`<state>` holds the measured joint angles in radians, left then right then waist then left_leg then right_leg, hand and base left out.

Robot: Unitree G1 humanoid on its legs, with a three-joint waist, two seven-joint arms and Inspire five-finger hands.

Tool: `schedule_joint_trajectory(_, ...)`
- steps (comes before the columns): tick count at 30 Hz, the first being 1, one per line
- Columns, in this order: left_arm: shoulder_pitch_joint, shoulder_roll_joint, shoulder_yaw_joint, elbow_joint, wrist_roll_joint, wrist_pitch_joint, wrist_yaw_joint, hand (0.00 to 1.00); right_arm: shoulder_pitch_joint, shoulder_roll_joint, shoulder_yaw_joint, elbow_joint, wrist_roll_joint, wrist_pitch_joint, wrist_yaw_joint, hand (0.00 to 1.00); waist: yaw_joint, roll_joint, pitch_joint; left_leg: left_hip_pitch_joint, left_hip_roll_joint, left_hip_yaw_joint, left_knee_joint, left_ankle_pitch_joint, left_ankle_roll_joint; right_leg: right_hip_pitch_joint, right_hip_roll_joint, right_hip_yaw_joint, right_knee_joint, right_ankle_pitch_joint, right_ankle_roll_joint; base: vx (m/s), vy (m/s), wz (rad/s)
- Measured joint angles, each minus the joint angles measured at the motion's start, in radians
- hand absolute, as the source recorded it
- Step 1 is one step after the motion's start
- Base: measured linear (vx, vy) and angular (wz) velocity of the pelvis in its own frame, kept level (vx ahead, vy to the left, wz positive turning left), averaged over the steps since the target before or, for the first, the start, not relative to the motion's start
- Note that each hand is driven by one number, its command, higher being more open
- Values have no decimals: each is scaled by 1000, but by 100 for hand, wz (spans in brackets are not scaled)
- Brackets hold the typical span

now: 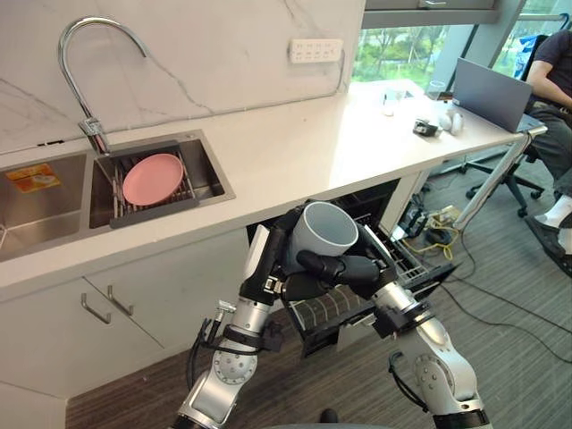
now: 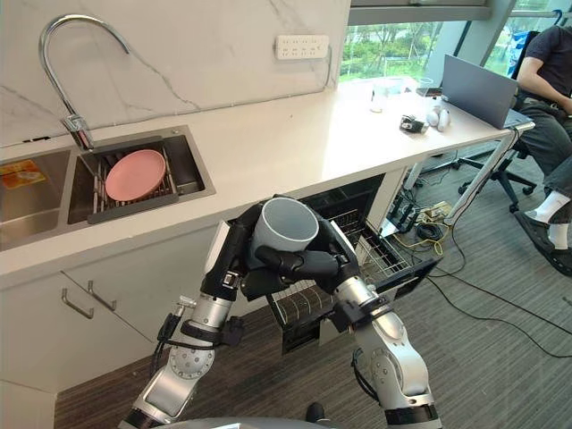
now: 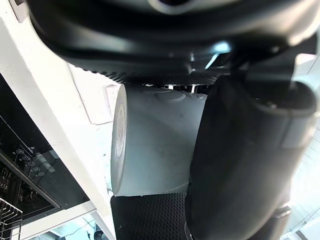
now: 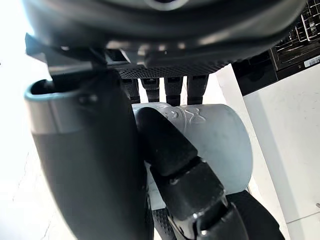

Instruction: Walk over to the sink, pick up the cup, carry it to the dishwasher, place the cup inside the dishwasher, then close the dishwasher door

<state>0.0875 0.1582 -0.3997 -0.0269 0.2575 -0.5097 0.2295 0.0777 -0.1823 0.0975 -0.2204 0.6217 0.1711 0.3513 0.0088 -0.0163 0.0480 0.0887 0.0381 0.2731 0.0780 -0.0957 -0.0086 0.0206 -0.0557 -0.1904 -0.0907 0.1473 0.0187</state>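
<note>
I hold the one cup point(image 1: 322, 234) between both of my hands, just in front of the near edge of the bench point(image 1: 295, 143) and above the pulled-out rack of the open dishwasher point(image 1: 407, 264). My left hand point(image 1: 273, 259) cradles it from the left, curled round its wall. My right hand point(image 1: 353, 270) comes from the right, and its fingers point(image 1: 323, 264) wrap across the near side below the rim, so both are grasping it. The cup is tilted, its open mouth turned up and slightly right. Both forearms rise from below and meet at the cup, wrists bent inward. In the sink point(image 1: 210, 183), far to the left, lies one pink plate point(image 1: 152, 177) on a rack.
</note>
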Motion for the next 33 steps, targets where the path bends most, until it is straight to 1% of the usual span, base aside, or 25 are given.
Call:
schedule_joint_trajectory(3, 0, 1, -2, 0, 16, 0, 16, 0, 0, 0, 3, 1, 13, 1, -3, 0, 0, 0, 0, -1, 0, -1, 0, 0, 0, 0, 0, -1, 0, 0, 0, 0, 0, 0)
schedule_joint_trajectory(4, 0, 1, -3, 0, 18, 0, 20, 100, 0, 0, 5, 2, 15, 1, -5, 0, 0, 0, 0, -1, 0, -1, 0, 0, 0, 0, 0, -1, 0, 0, 0, 0, 0, 0)
schedule_joint_trajectory(9, -1, 5, -8, 0, 58, 0, 53, 100, -3, 2, 17, 10, 65, -1, -35, 0, -1, 0, 0, -3, 0, -1, 0, 0, 0, -2, 0, -1, 0, 0, 0, 0, 0, 0)
schedule_joint_trajectory(19, -17, 8, -13, -6, 99, 0, 69, 100, -2, 32, 24, 16, 192, -1, -103, 0, -1, 0, 0, -6, 0, -1, 0, 0, 0, -5, 0, 0, 0, 0, 0, 0, 0, 0)
schedule_joint_trajectory(30, -21, 6, -9, -8, 101, 0, 71, 100, 4, 72, 23, 21, 214, -21, -135, 0, 0, 1, 0, -5, 0, -1, -1, 1, 1, -5, 0, -1, 0, 0, 0, 0, 0, 0)
schedule_joint_trajectory(32, -21, 2, -5, -8, 102, 0, 71, 100, 4, 82, 23, 27, 222, -27, -140, 0, 0, 1, 0, -5, 0, -1, -2, 2, 2, -5, 0, -2, 0, 0, 0, 0, 0, 0)
schedule_joint_trajectory(33, -19, 0, 0, -8, 105, 0, 72, 100, 4, 95, 22, 35, 228, -40, -144, 0, 0, 1, 0, -5, 0, -2, -2, 2, 2, -5, 0, -3, 0, 0, 0, 0, 0, 0)
